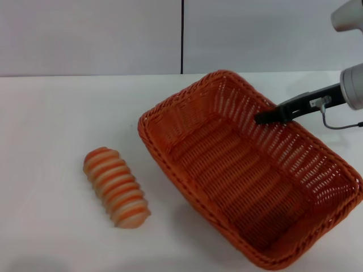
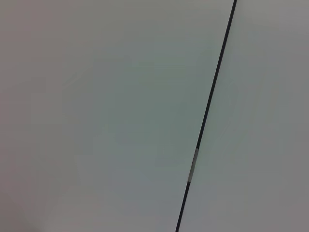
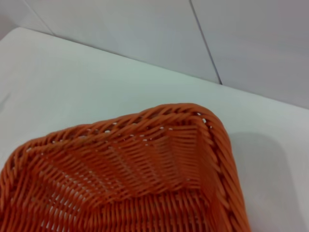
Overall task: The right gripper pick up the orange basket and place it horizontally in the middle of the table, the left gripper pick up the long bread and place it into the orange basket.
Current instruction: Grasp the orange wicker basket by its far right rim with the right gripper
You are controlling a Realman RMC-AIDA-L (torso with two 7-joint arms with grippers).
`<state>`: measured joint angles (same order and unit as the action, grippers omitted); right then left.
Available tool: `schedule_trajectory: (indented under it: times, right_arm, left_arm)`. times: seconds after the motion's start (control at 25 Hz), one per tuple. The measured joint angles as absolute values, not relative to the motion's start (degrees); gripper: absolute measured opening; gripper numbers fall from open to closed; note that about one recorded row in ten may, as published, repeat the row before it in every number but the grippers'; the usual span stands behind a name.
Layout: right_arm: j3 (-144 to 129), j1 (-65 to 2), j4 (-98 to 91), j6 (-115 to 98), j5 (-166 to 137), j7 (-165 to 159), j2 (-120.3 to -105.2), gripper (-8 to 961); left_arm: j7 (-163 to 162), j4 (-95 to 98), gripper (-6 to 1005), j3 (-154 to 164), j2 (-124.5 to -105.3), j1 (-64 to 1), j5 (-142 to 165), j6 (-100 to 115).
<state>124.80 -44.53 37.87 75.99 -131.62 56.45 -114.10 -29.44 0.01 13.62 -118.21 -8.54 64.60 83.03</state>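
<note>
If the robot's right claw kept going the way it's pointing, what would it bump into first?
Probably the orange basket. The right gripper points leftward over the far side of it, so it would likely meet the woven inner wall or rim, though depth is unclear.

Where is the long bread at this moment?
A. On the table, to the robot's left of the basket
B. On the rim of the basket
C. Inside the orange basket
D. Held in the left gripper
A. In the head view the long bread lies on the bare white table, apart from the orange basket, which is empty; the right gripper is at the basket's far wall, and no left gripper is in view.
</note>
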Motion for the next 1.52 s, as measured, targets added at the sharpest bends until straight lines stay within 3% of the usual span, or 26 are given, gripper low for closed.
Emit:
schedule_trajectory:
  times: [0.32, 0.96, 1.52]
  right_arm:
    - [124.3, -45.0, 43.8, 81.2, -132.6, 56.3, -113.57, 150]
    - [116.4, -49.8, 55.6, 86.6, -135.1, 62.2, -113.31, 149]
    - [107.0, -52.7, 51.0, 75.8, -129.7, 76.7, -115.30, 148]
  left_arm:
    - [-29.4, 0.0, 838, 13.5, -118.21, -8.1, 64.6, 82.5]
    - [-28.7, 0.0, 837, 13.1, -118.26, -5.8, 64.7, 88.6]
    - [-23.7, 0.0, 837, 13.1, -118.17, 0.1, 64.7, 100.9]
